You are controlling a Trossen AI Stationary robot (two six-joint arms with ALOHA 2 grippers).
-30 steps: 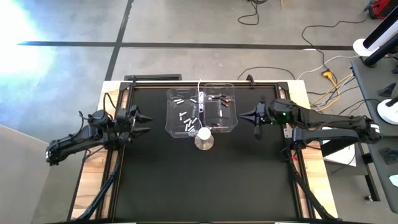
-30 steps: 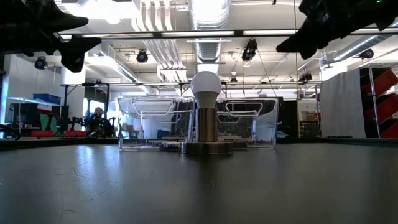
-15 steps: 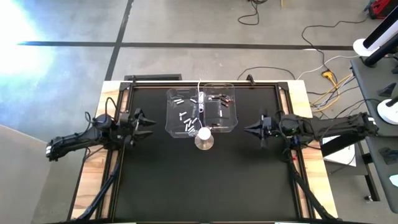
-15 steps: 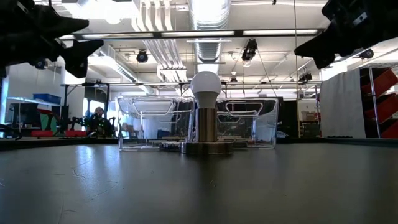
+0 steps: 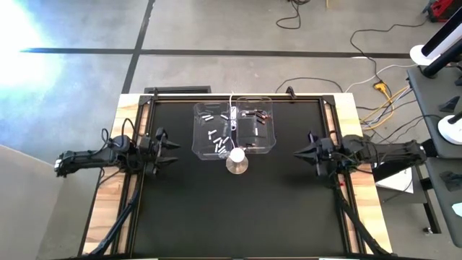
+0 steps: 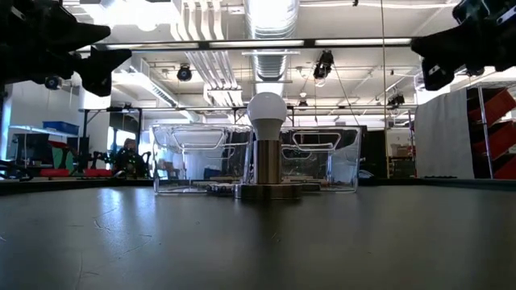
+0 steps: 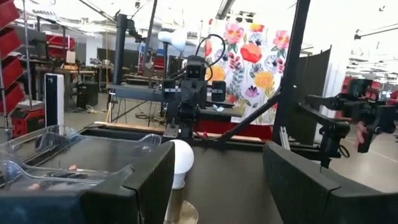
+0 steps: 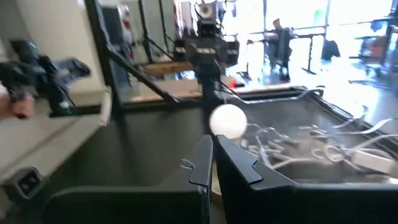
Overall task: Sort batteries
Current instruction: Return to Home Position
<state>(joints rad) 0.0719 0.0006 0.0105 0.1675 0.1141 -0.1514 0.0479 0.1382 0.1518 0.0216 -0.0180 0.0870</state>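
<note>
Two clear plastic bins stand side by side at the table's far middle. The left bin holds several silvery batteries. The right bin holds dark batteries. In front of them a white bulb-like ball on a round metal base stands upright. My left gripper hovers open at the table's left edge, pointing at the bins, nothing between its fingers. My right gripper hovers shut at the right side, also pointing inward.
The black mat lies bare in front of the bins. Wooden table edges and black frame rails run along both sides. Cables lie on the floor beyond the far right corner.
My right gripper has drawn back from the right bin toward the table's right and near edges, staying shut. My left arm has swung slightly, its gripper staying open near the left edge. The bins and batteries have not moved.
</note>
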